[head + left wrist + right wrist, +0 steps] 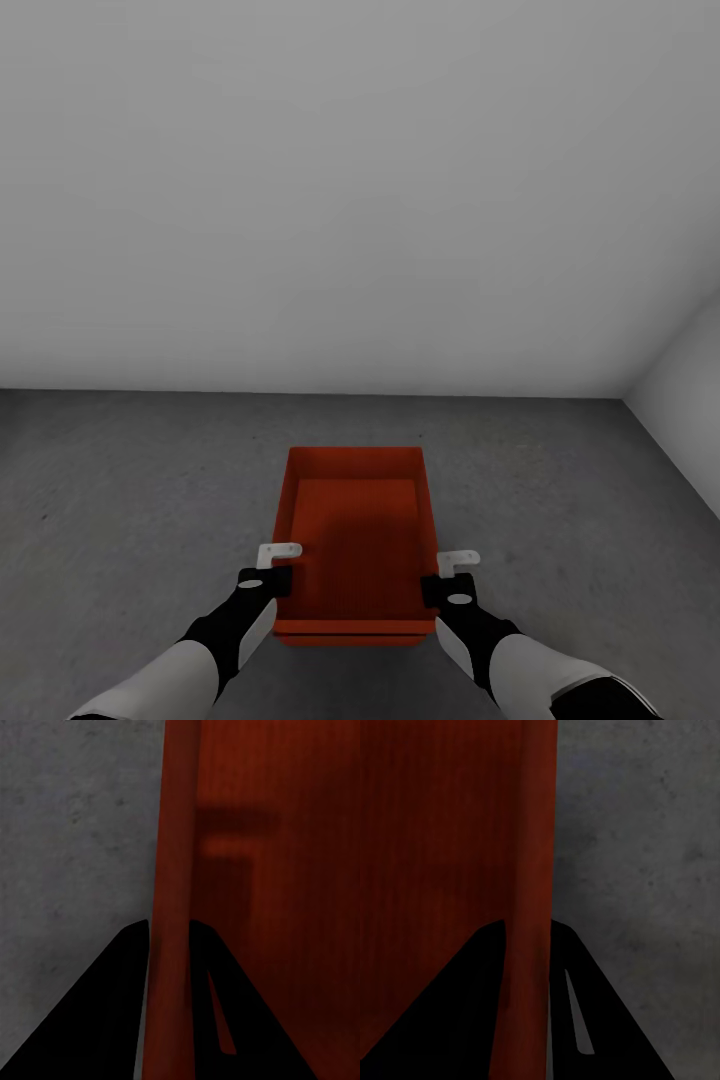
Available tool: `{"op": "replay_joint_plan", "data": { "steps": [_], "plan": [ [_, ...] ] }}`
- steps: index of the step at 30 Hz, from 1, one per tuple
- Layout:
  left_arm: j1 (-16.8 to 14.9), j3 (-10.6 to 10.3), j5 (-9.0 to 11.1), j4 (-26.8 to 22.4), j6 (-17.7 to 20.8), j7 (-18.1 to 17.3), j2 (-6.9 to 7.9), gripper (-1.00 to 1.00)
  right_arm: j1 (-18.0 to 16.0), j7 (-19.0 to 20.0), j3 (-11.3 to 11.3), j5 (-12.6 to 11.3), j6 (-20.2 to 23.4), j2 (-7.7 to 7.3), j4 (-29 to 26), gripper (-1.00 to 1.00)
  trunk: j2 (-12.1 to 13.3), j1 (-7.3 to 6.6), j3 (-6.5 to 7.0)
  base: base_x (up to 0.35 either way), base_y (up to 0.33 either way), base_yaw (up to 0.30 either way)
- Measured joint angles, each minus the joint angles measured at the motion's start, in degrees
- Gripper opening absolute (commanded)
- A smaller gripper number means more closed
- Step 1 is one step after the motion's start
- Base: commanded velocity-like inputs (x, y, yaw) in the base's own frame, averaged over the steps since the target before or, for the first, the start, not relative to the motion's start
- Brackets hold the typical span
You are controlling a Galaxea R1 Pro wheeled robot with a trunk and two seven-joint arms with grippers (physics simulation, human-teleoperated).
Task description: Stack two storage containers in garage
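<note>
One orange-red storage container (355, 530) sits low in front of me over the dark grey concrete floor (130, 480), open top up and nothing inside. My left gripper (279, 560) is shut on its left wall and my right gripper (457, 568) is shut on its right wall. In the left wrist view the black fingers (112, 990) straddle the container wall (174, 855). The right wrist view shows the same grip on the other wall (534, 832). A second orange-red edge (355, 637) shows just under the near rim; I cannot tell whether it belongs to another container.
A plain white-grey wall (360, 200) stands a short way beyond the container. It meets a second wall (690, 400) in a corner at the right. Speckled concrete (67, 832) spreads left and right of the container (645, 870).
</note>
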Motion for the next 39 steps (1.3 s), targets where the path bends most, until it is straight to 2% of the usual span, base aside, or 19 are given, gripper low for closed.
{"op": "replay_joint_plan", "data": {
  "steps": [21,30,38,39],
  "plan": [
    [0.0,0.0,0.0,0.0,0.0,0.0,0.00,-1.00,0.0,0.0,0.0,0.0,0.0,0.00,0.0,-1.00,0.0,0.00,0.00,0.000,0.000,0.000],
    [0.0,0.0,-0.1,0.0,0.1,0.0,0.01,-1.00,0.0,-0.1,0.1,-0.1,0.1,0.02,0.0,-1.00,-3.6,1.97,-1.61,0.000,0.000,0.000],
    [0.0,0.0,-0.1,-0.1,0.1,0.0,0.01,-1.00,0.0,0.0,-0.1,0.1,0.0,0.01,-0.1,-1.00,-4.0,2.19,-1.79,0.000,0.000,0.000],
    [0.0,0.0,-0.1,-0.8,0.9,0.2,-0.02,-1.00,-0.3,0.0,0.4,-0.8,0.1,0.02,0.2,-1.00,-4.4,2.39,-1.97,0.000,0.000,0.000]
  ]
}}
